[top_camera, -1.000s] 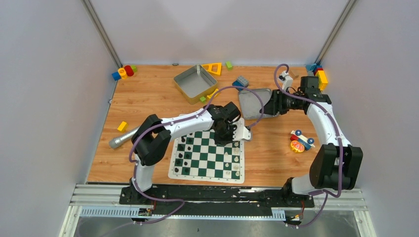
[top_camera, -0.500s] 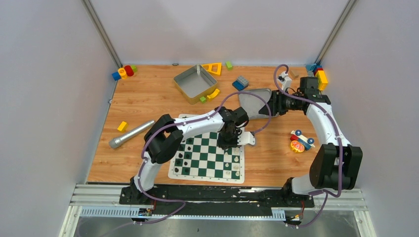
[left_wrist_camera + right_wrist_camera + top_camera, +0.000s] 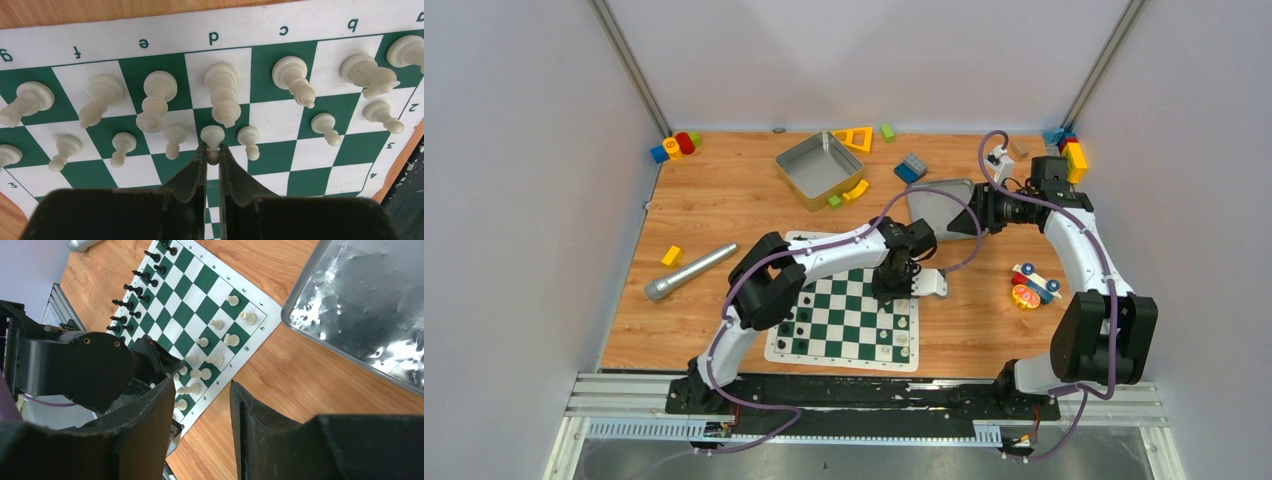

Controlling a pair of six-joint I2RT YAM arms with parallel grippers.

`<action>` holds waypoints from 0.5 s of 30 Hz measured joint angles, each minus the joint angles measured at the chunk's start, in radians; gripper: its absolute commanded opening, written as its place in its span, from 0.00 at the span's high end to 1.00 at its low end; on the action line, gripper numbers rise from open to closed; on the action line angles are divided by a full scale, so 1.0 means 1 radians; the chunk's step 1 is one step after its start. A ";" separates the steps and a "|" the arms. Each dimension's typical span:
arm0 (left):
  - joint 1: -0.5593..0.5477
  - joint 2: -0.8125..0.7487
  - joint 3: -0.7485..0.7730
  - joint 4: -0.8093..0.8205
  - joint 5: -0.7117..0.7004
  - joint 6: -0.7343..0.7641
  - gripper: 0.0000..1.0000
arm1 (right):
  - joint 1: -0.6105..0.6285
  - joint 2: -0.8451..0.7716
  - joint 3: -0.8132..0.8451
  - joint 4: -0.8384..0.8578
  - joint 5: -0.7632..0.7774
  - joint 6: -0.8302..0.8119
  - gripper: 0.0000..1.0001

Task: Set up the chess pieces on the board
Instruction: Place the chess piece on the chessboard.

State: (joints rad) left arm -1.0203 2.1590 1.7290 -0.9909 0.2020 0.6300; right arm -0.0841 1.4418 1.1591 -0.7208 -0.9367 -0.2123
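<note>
Left wrist view shows the left jaws clamped on a cream pawn (image 3: 212,134) in the board's (image 3: 165,25) white pawn row, while the right jaws hang open, empty, above the wooden surface (image 3: 280,375).

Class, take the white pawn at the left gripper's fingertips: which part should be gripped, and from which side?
Grip the pawn at its narrow neck, under the round head, coming down from above. It is upright between close neighbours, so a sideways approach would likely knock them. The left gripper pinches it there.
</note>
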 measured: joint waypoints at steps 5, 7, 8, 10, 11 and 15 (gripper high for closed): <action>-0.004 0.019 0.021 -0.011 -0.003 0.000 0.91 | 0.000 0.000 0.000 0.000 0.000 0.000 0.55; -0.005 0.025 0.028 -0.016 -0.004 0.000 0.90 | 0.000 0.000 0.000 0.000 0.000 0.000 0.55; -0.006 0.027 0.030 -0.018 -0.006 0.000 0.89 | 0.000 0.000 0.000 0.000 0.000 -0.001 0.55; -0.007 0.031 0.032 -0.020 -0.008 0.000 0.89 | 0.000 0.000 0.000 0.000 0.000 -0.001 0.55; -0.008 0.033 0.032 -0.023 -0.011 0.000 0.89 | 0.000 0.000 0.000 0.000 0.000 -0.002 0.55; -0.008 0.035 0.033 -0.029 -0.017 0.000 0.88 | 0.000 0.000 0.000 0.000 -0.001 -0.003 0.55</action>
State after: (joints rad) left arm -1.0286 2.1941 1.7618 -1.0199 0.1848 0.6304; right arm -0.0841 1.4418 1.1587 -0.7208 -0.9375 -0.2150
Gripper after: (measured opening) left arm 0.156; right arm 0.454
